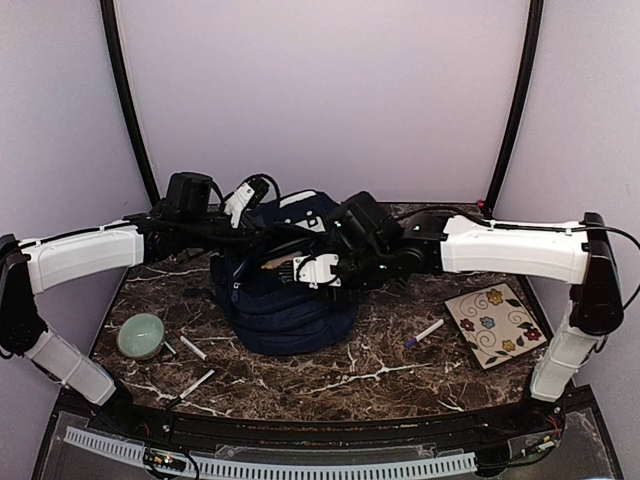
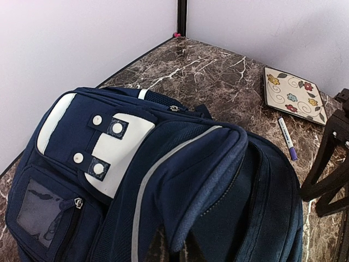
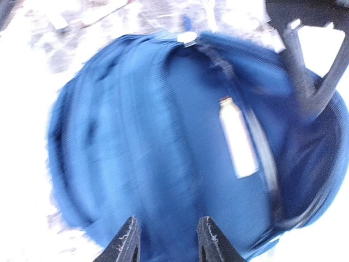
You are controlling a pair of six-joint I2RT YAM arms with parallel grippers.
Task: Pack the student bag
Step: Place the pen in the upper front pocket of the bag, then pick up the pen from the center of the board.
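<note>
The navy student bag (image 1: 285,300) lies in the middle of the table with its main compartment pulled open. My left gripper (image 2: 177,243) is shut on the edge of the bag's top flap (image 2: 218,180) and holds it up. My right gripper (image 3: 166,237) hovers open over the bag's opening (image 3: 207,164), with nothing between its fingers. A white, tube-like item (image 3: 237,136) lies inside the bag. From above, both grippers meet over the bag, the left gripper (image 1: 272,255) close to the right gripper (image 1: 305,272).
A pale green bowl (image 1: 140,335) and two white pens (image 1: 193,347) (image 1: 197,383) lie left of the bag. On the right lie a purple-tipped marker (image 1: 425,333) and a floral tile (image 1: 495,322). Walls close in the back and sides.
</note>
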